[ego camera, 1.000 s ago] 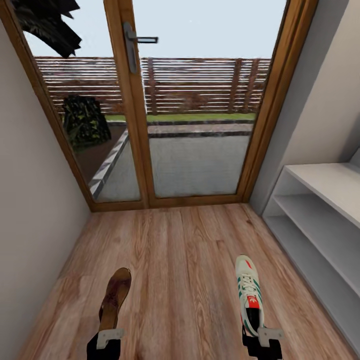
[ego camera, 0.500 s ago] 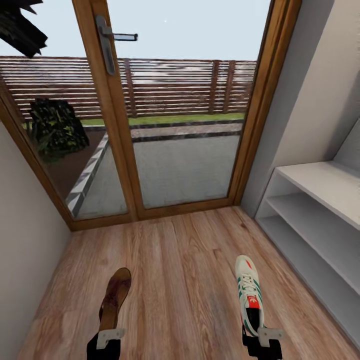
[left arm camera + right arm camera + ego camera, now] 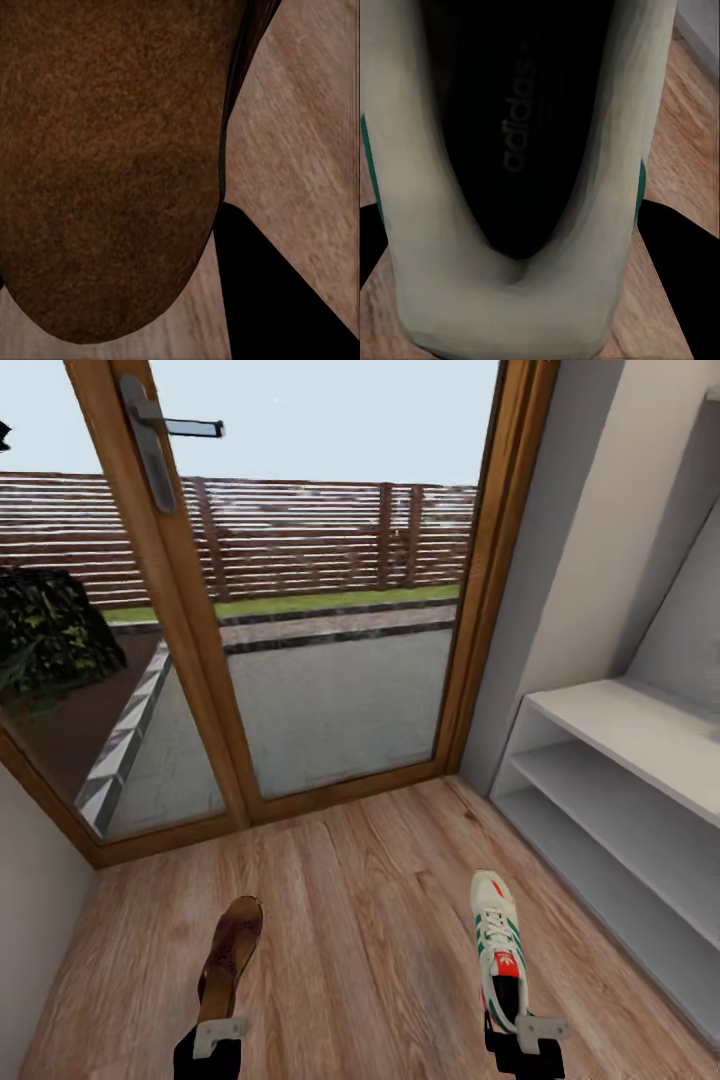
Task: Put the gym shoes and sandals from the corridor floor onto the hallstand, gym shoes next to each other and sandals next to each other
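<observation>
A dark brown sandal [image 3: 230,955] sticks out forward from my left gripper [image 3: 220,1036], which is shut on its heel end low in the head view. A white gym shoe [image 3: 498,950] with green stripes and a red tongue is held the same way by my right gripper [image 3: 526,1032]. Both hang over the corridor floor [image 3: 360,900]. Up close, the left wrist view shows the sandal's [image 3: 112,165] brown surface, and the right wrist view looks into the gym shoe's [image 3: 517,285] dark opening. The pale hallstand [image 3: 640,732], its shelves bare, stands to the right.
A glass door in a wooden frame [image 3: 460,610] with a metal handle [image 3: 150,440] closes the corridor ahead. A plain wall [image 3: 30,890] runs along the left and a grey wall [image 3: 600,540] rises behind the hallstand.
The whole view has swung right, bringing more of the hallstand in and pushing the door leftward. Both shoes stay at the same spot in front of me, held in the grippers.
</observation>
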